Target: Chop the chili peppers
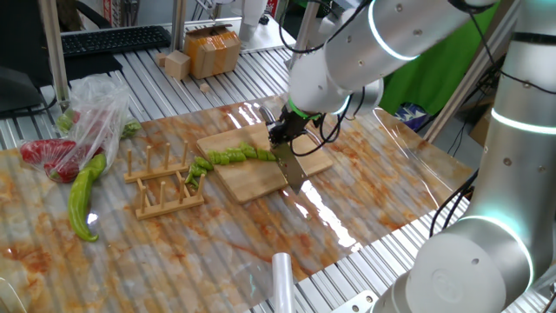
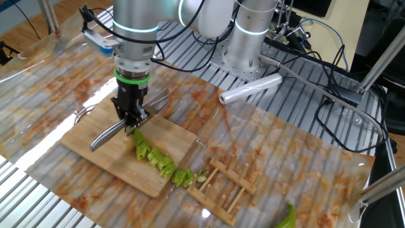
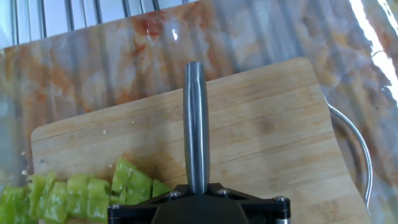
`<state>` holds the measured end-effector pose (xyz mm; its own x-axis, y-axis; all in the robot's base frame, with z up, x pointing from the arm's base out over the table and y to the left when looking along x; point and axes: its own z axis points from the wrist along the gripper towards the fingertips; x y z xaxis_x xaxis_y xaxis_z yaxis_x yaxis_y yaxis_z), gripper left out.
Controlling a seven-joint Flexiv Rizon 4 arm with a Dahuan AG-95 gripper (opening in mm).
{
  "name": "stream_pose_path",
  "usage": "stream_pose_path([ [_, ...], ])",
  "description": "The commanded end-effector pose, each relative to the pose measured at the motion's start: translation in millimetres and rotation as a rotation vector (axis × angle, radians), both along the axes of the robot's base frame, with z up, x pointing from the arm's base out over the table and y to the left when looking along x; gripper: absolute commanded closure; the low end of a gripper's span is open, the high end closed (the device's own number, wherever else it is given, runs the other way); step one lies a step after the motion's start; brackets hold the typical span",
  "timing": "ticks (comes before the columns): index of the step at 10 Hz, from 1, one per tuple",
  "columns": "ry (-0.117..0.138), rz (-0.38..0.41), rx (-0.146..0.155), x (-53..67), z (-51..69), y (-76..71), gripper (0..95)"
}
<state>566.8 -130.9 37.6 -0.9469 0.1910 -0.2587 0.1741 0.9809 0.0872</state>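
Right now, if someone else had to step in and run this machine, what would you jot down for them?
End effector: shut on the knife, blade down on the cutting board at the end of the chili row.
Chili: a line of cut green chunks runs along the board, the last few at its edge beside the wooden rack.
Done: most of that chili looks chopped.
Left: finish the end piece under the blade. A bigger pale green pepper and a bag of red peppers lie off the board, untouched.
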Motion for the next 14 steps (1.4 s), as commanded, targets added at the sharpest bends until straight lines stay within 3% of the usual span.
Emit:
stream_pose_path([
  [1, 0.056, 0.029, -0.005, -1.0, 4.7, -0.8, 95.0],
  [2, 0.083, 0.052, -0.009, -1.6, 13.8, -1.8, 95.0],
  [8, 0.153, 0.056, -0.003, 3.3, 23.8, 4.5, 95.0],
  [10, 0.163, 0.057, -0.005, 5.6, 27.6, 10.5, 95.0],
  [14, 0.16, 0.132, -0.012, 7.1, 34.3, 23.0, 95.0],
])
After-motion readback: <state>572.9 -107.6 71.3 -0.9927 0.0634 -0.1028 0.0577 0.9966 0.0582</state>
